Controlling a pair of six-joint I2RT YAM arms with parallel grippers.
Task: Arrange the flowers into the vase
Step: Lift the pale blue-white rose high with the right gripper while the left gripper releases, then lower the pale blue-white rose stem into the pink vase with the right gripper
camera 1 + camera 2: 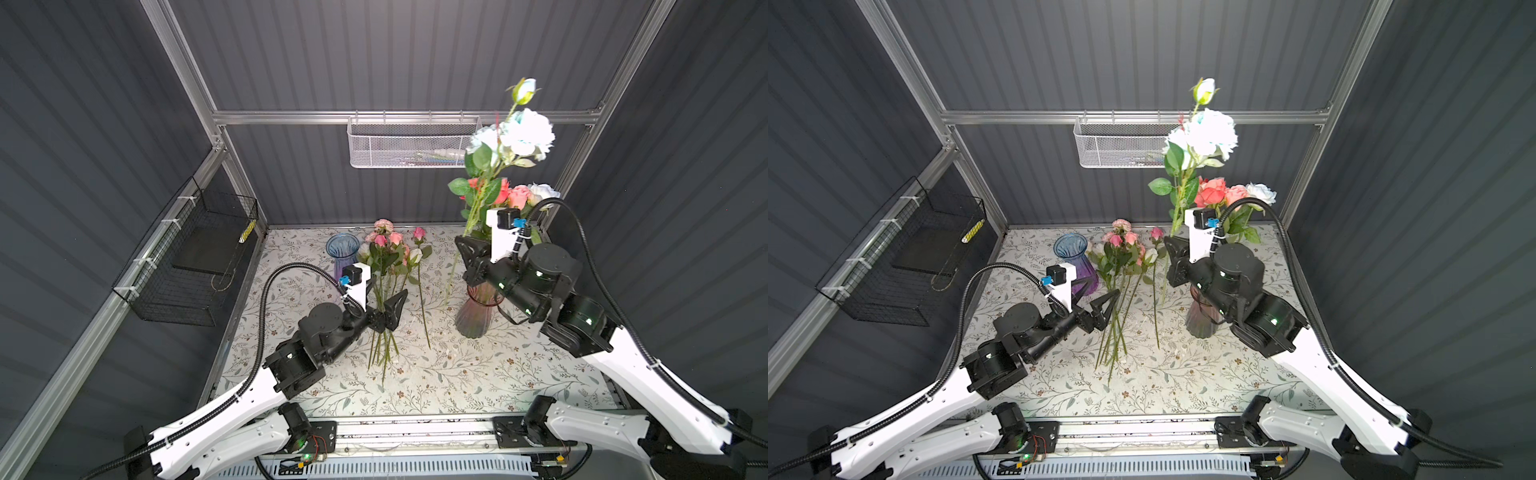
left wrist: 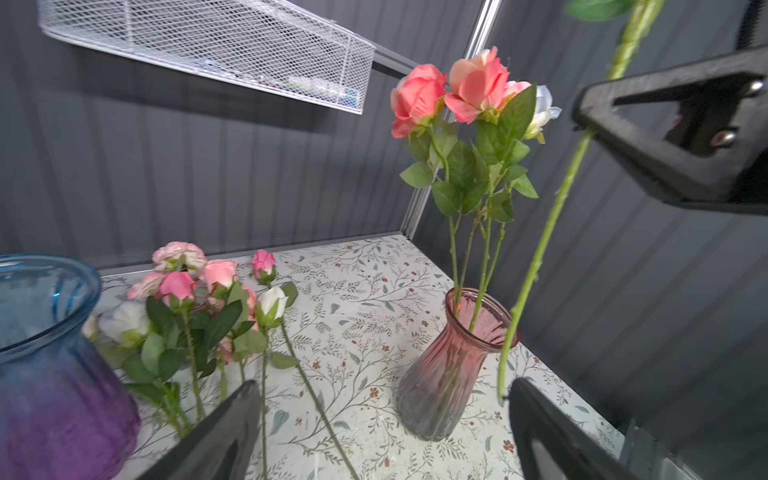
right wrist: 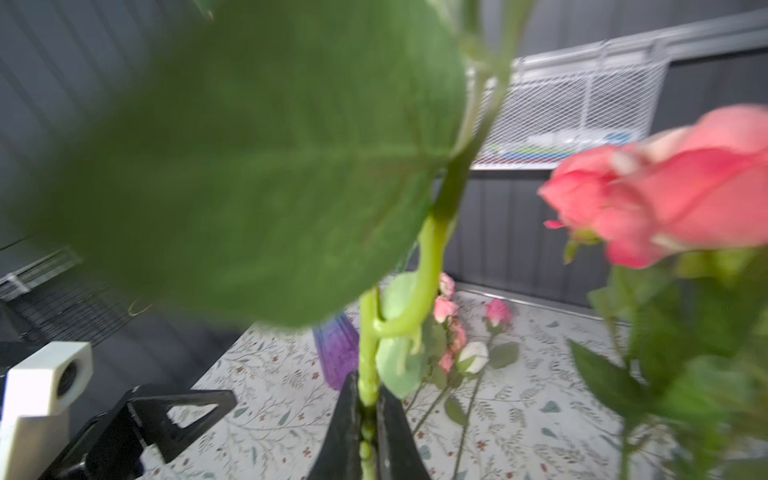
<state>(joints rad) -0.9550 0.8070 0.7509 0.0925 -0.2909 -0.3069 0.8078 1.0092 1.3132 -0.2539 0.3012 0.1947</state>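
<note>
My right gripper (image 3: 368, 392) is clamped on the green stem of the white and pale-blue spray (image 1: 525, 133), low on the stem, with the blooms high against the far wall. The stem's cut end hangs outside the pink vase (image 1: 473, 318), just left of its mouth and lower than the rim. Coral roses and a white rose (image 2: 457, 91) already stand in that vase, crowding its right side. My left gripper (image 1: 1100, 287) is spread wide and holds nothing, over the stems of the loose flowers (image 1: 386, 249) lying mid-table. The blue-purple vase (image 1: 343, 249) stands just left of them. The floral-print table (image 1: 457, 386) is bare along its near edge. A white mesh basket (image 1: 411, 145) hangs on the far wall beside the blooms, and a black wire basket (image 1: 187, 266) on the left wall.
</note>
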